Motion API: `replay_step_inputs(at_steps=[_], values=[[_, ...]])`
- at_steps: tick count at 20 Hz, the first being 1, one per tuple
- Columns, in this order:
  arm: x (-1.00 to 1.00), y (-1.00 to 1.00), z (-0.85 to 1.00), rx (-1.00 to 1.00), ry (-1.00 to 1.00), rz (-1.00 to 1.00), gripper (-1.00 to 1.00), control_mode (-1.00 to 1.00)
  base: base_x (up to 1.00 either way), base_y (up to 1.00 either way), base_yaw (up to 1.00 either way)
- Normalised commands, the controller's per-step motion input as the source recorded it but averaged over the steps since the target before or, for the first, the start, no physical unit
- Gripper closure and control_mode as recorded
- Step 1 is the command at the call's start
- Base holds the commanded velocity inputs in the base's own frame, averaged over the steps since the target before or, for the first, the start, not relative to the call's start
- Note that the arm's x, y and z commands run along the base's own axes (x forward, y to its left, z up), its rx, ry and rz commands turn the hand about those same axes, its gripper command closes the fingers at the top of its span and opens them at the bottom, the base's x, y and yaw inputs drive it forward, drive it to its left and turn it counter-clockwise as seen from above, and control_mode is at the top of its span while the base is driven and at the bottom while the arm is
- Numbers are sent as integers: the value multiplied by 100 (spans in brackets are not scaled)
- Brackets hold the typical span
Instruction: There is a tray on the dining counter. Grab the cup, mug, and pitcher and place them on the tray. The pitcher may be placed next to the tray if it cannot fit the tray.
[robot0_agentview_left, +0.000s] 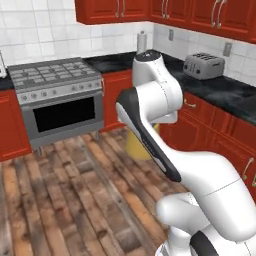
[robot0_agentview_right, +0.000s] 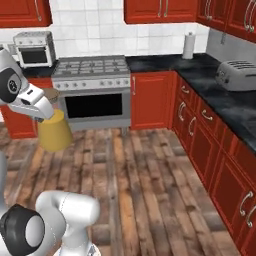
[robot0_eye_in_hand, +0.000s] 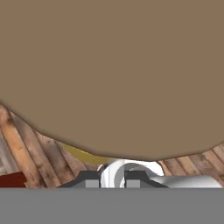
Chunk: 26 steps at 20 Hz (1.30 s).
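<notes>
Red cabinets run round two walls of this kitchen, with black worktop above them and a worn plank floor below. Against the back wall stands the steel range, the biggest single thing after the cabinets; a toaster sits on the worktop to the right, and a paper-towel roll stands in the far corner. No island top or tray is in front of the robot from where it stands now.

Held up over the floor, well clear of everything, is the pitcher. From the right base view it hangs just under the white hand, its wide orange-yellow body tapering up to the tan lid. From the left base view just a yellow patch of it peeps out behind the arm. In the hand view the lid fills nearly everything, with a sliver of yellow below its edge.

The gripper sits at the neck of the jug, and since the jug hangs in the air beneath it, I'd say it is clamped on the pitcher (the fingertips themselves show below the lid's edge, a small gap between them, but the exact hold can't be made out).

So the step in hand looks like the carry: pitcher lifted, not yet delivered. Next, I'd judge, the base has to turn and drive until the dining counter and its tray come into sight, with the jug kept upright and steady, then lower it onto the tray or beside it if there is no room.
</notes>
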Motion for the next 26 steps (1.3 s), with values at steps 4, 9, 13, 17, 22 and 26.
replay_step_inputs(at_steps=[4, 9, 13, 17, 22, 26], values=[[0, 0, 0, 0, 0, 0, 100, 100, 100, 0, 25], [0, 0, 0, 0, 0, 0, 100, 100, 100, 0, 28], [0, 0, 0, 0, 0, 0, 100, 100, 100, 0, 38], [0, 0, 0, 0, 0, 0, 100, 100, 100, 0, 47], [0, 0, 0, 0, 0, 0, 100, 100, 100, -3, 58], [0, 0, 0, 0, 0, 0, 100, 100, 100, -9, 62]])
